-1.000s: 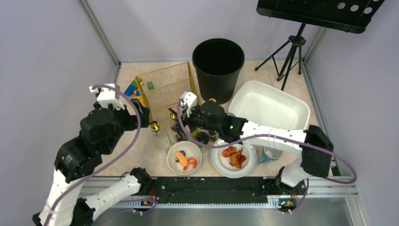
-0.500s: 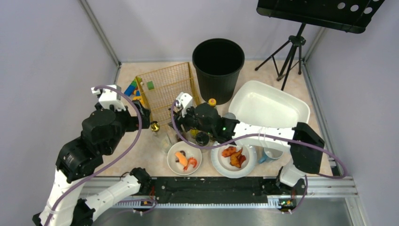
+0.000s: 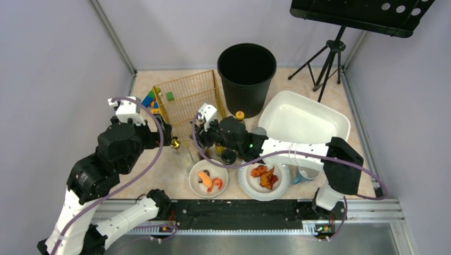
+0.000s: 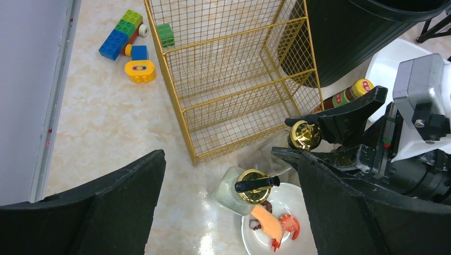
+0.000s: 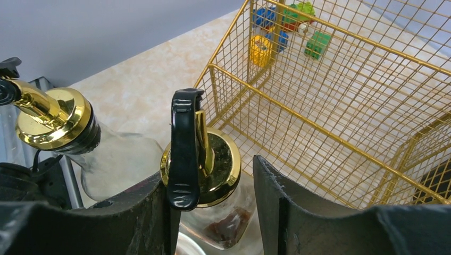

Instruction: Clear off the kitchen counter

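Right gripper had shifted left toward the gold basket, jaws narrow around a gold-capped bottle. Left gripper hovered wide beside it. Bottle stood on the desk; next: close, lift.

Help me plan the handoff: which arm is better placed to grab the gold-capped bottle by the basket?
Right. The right gripper already straddles that bottle, one finger on each side, beside the basket. The left gripper hangs open higher up, over the counter.

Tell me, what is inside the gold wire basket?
The gold wire basket holds a green toy brick, which shows through its mesh. The other toy bricks lie outside it. The right end effector covers its near corner.
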Robot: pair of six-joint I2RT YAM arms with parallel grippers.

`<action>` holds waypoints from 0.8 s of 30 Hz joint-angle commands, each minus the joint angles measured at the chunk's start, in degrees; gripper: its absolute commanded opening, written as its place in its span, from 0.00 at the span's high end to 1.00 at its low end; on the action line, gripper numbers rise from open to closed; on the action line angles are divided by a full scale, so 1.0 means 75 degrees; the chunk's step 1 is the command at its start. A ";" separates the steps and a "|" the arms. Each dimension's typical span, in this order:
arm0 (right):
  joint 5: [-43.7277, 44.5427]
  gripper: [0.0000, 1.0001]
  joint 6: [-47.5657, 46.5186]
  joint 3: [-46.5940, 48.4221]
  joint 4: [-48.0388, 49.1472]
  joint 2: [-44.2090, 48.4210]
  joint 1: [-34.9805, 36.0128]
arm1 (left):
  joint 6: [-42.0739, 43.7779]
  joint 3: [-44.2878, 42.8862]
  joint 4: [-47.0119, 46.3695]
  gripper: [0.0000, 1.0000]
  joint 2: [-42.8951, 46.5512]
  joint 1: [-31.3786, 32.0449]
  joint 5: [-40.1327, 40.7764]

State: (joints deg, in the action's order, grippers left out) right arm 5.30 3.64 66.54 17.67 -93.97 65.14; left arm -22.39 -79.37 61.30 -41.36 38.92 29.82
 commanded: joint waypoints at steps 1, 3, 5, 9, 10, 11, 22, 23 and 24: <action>0.0115 0.53 0.0043 0.0352 0.0694 -0.0143 0.0141 | 0.0079 0.0005 -0.0351 0.01 0.0020 -0.0009 0.0005; 0.0114 0.60 0.0036 0.0338 0.0764 -0.0167 0.0141 | 0.0079 0.0010 -0.0332 0.01 0.0031 -0.0008 0.0008; 0.0105 0.72 0.0022 0.0323 0.0838 -0.0177 0.0141 | 0.0079 0.0027 -0.0313 0.01 0.0051 -0.0009 -0.0012; 0.0119 1.00 -0.0064 0.0309 0.0868 -0.0105 0.0161 | 0.0065 0.0120 -0.0291 0.01 0.0132 -0.0009 -0.0024; 0.0120 1.00 -0.0144 0.0263 0.0924 -0.0056 0.0178 | 0.0066 0.0145 -0.0281 0.01 0.0159 -0.0009 -0.0011; 0.0145 1.00 -0.0180 0.0231 0.0951 0.0002 0.0200 | 0.0067 0.0152 -0.0280 0.01 0.0174 -0.0009 0.0001; 0.0629 1.00 -0.0786 0.0874 0.0281 0.0562 0.0422 | 0.0079 0.0095 -0.0226 0.01 0.0238 -0.0009 -0.0027; 0.0670 1.00 -0.0803 0.0969 0.0194 0.0626 0.0421 | 0.0079 0.0105 -0.0223 0.01 0.0246 -0.0009 -0.0020; 0.0719 1.00 -0.0818 0.1056 0.0128 0.0685 0.0424 | 0.0079 0.0101 -0.0227 0.01 0.0242 -0.0009 -0.0016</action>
State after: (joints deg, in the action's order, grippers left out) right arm 8.27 -0.69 67.77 16.86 -94.54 67.79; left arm -22.37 -78.48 61.32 -40.10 38.92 29.78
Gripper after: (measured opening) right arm 0.344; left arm 0.990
